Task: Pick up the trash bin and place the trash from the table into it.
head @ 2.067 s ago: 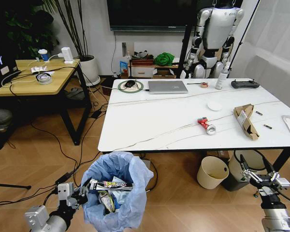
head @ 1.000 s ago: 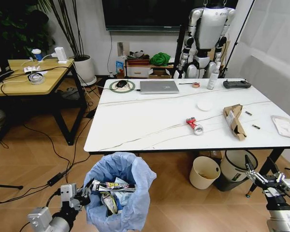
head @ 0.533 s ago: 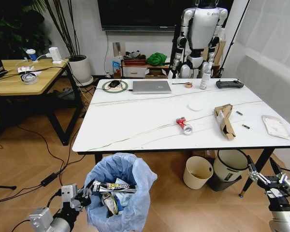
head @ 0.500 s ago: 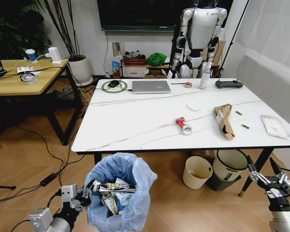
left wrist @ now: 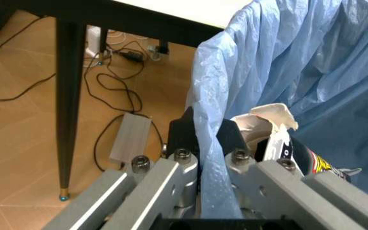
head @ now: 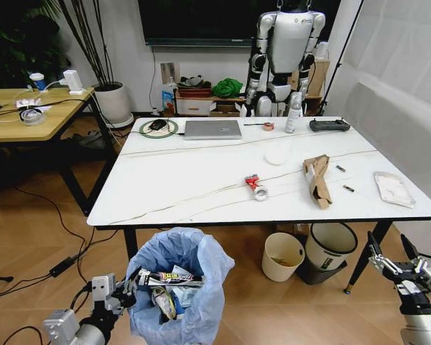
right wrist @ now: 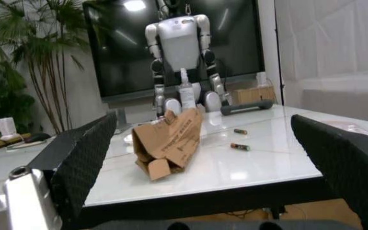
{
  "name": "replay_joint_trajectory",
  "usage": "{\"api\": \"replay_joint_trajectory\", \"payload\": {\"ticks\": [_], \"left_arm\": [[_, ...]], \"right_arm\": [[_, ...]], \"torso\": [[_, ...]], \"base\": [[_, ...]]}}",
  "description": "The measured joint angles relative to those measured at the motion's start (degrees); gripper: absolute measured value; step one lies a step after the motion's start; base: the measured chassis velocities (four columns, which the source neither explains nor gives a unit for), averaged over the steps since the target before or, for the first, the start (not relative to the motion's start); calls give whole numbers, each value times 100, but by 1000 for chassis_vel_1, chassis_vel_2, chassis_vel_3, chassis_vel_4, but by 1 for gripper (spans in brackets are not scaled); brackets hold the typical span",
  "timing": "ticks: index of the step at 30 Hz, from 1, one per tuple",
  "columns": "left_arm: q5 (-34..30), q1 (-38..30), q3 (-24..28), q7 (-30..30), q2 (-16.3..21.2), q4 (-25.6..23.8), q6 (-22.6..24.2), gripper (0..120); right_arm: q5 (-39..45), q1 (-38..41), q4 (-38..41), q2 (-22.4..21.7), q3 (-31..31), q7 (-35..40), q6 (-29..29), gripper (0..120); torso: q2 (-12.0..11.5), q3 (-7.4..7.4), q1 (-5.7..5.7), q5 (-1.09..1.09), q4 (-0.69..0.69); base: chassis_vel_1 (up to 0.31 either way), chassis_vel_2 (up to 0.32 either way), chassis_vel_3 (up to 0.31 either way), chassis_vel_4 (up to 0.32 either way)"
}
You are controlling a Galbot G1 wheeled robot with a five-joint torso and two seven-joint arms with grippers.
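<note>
Up near table height, the left gripper (head: 122, 295) is pinching the trash bin (head: 178, 287) by its blue-bagged rim (left wrist: 211, 143), holding it just in front of the table (head: 194, 180). The right gripper (head: 404, 264) is hanging wide open, low at the near right. Farther off, a crushed red can (head: 256, 186) and torn cardboard (head: 317, 180) are lying on the tabletop.

Two tables (head: 201, 180), three trash bins (head: 178, 287), two claws (left (head: 122, 293), right (head: 401, 260)).

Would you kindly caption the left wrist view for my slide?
Left gripper pinching the trash bin's blue bag rim beside the table.
</note>
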Motion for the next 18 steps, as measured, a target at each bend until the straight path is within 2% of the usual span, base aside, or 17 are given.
{"api": "replay_joint_trajectory", "payload": {"ticks": [5, 10, 13, 14, 18], "left_arm": [[-18, 1, -11, 1, -8, 0, 0, 0], [-65, 73, -33, 2, -30, -22, 3, 0], [-56, 196, -136, 42, -60, -59, -2, 0], [-56, 196, -136, 42, -60, -59, -2, 0], [5, 346, -245, 56, -86, -98, -24, 0]], "right_arm": [[127, -53, 56, -81, -79, 0, -39, 100], [302, -208, 383, -404, -371, 53, -138, 100], [521, -201, 819, -938, -771, 258, -406, 100], [521, -201, 819, -938, -771, 258, -406, 100], [663, 143, 1363, -1935, -1418, 961, -832, 100]], "torso": [[0, 0, 0, -2, -1], [0, 0, 0, -2, 0], [0, 0, 1, 2, -2], [0, 0, 1, 2, -2], [0, 0, 1, -7, 3]], "base": [[-104, -96, 81, 87], [-80, -87, 94, 97], [-72, -78, 61, 26], [-50, -76, 47, 35], [-21, -26, 15, 10]]}}
